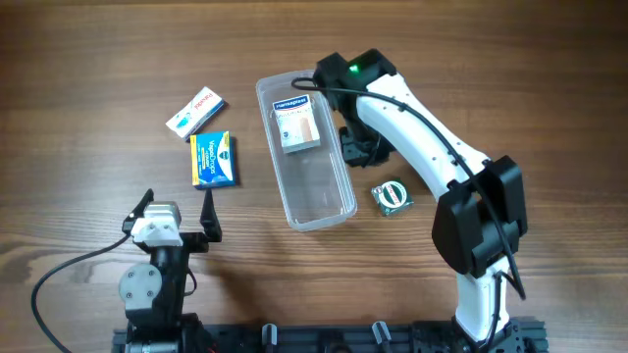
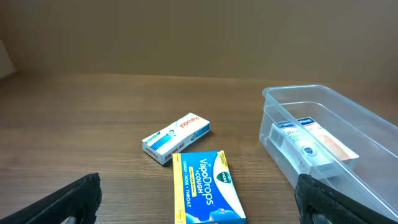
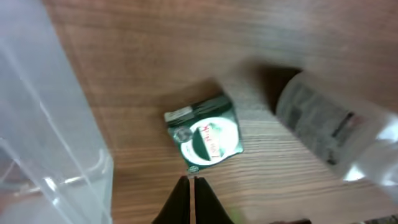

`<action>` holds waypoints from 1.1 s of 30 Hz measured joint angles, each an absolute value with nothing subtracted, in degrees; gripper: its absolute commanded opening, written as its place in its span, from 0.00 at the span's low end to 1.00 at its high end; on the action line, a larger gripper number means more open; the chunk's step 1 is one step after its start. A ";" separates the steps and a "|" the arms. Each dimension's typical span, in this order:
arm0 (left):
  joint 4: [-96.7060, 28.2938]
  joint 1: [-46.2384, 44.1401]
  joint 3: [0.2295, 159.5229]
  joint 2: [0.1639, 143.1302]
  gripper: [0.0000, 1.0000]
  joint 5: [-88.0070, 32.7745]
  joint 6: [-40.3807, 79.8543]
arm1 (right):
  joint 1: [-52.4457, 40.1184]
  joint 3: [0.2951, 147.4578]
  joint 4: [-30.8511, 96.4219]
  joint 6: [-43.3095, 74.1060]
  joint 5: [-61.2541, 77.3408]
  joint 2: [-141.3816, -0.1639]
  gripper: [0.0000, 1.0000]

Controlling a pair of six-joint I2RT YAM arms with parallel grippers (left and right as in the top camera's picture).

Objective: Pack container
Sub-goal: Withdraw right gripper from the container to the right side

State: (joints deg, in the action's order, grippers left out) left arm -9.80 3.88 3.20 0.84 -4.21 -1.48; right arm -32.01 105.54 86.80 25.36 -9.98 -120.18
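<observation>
The container [image 1: 316,201] is a clear, long tub at the table's centre, with a white plaster box [image 1: 297,123] lying in its far end. In the left wrist view the container [image 2: 367,134] stands at the right with that box [image 2: 303,145] inside. My left gripper [image 1: 179,208] is open near the front left, with nothing between its fingers. The blue and yellow VapoDrops box [image 2: 206,185] lies just ahead of the left gripper [image 2: 199,210]. My right gripper [image 1: 359,147] is beside the tub's right wall. In its wrist view the right gripper [image 3: 190,182] is shut and empty.
A white and blue box [image 1: 195,111] lies at the back left, also in the left wrist view [image 2: 176,138]. A small green and white box [image 1: 392,197] lies right of the tub, just ahead of the shut right fingertips [image 3: 205,134]. A blurred pale shape [image 3: 329,130] is at the right.
</observation>
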 measured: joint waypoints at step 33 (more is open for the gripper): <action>-9.80 3.88 3.20 0.84 1.00 -4.21 -1.48 | -36.03 99.85 80.97 21.10 4.01 -120.14 0.04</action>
State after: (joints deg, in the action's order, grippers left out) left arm -9.80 3.88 3.20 0.84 -4.21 -1.48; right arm -36.03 99.85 80.97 21.10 4.01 -120.14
